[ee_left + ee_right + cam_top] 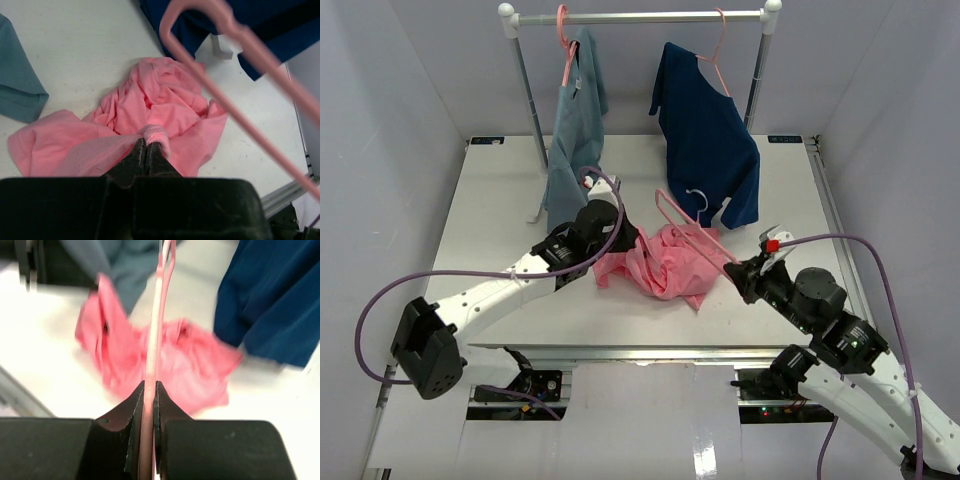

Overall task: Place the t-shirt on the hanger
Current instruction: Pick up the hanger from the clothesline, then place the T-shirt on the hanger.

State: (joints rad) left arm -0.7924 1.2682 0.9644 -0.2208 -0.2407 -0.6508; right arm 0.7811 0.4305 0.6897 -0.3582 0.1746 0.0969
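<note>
Left hand (146,146) is clenched on a rolled edge of the t-shirt (155,105). The pink hem bunches over its fingertips, and the jaws meet with only cloth between them. Right hand (149,386) is clamped on one thin arm of the hanger (155,330), which runs straight out from between its fingers; that wrist view is blurred.

Salmon pink and plain, the t-shirt lies crumpled in a heap of folds near the middle of the tabletop (500,220), between the two hands. One flatter part spreads toward the left arm, with a stitched hem showing. The slim pink hanger slants above the heap, from the right hand across it toward the far side. In the left wrist view its rounded end stands raised over the cloth. The shirt lies beneath the hanger, not on it.

Just behind the heap, the lower hem of a navy-blue shirt (710,150) hangs near the hanger's far end. A grey-blue shirt (575,140) hangs to the left, its bottom just behind the left wrist. Both hang on pink hangers hooked over a metal rail (640,17) at the back of the tabletop.
</note>
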